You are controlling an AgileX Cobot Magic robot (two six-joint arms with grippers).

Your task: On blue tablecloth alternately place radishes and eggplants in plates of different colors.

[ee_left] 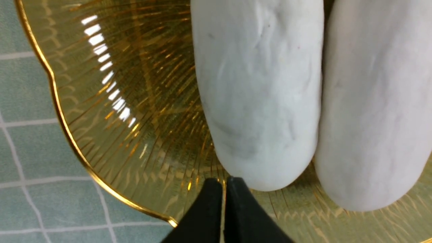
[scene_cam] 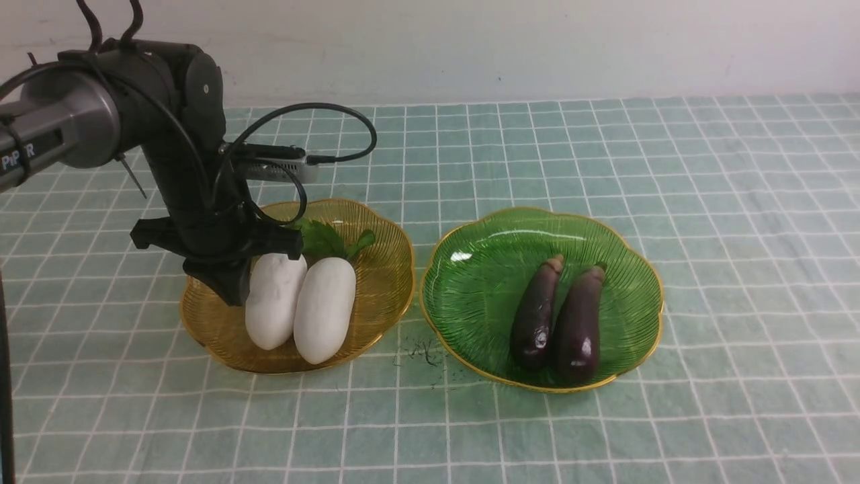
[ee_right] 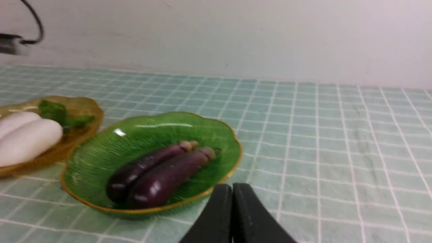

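We see our left gripper (ee_left: 224, 189) hanging low over the amber-yellow ribbed translucent plate with a gold scalloped rim (scene_cam: 386, 282), its two black fingers pressed together with nothing between them. In the left wrist view the fingertips sit just beside the rounded end of the nearer smooth white oblong radish (ee_left: 258, 91); whether they touch it we cannot tell. The second white radish (ee_left: 374, 101) lies right against the first, on the side away from the gripper. In the front view both radishes lie side by side in the amber plate, their small green leaves (scene_cam: 329, 238) pointing to the far rim, and our left arm (scene_cam: 181, 175) comes down on their left.

The green ribbed translucent plate with a gold rim (scene_cam: 470, 282) stands just right of the amber one on the pale teal-green checked tablecloth (scene_cam: 739, 202). Two slender glossy dark purple eggplants (scene_cam: 557, 316) lie in it side by side, touching, stem caps toward the far rim.

Our right gripper (ee_right: 233, 199) shows only in its own wrist view: its black fingers are closed together, empty, held well above the table, clear of the green plate and the eggplants.
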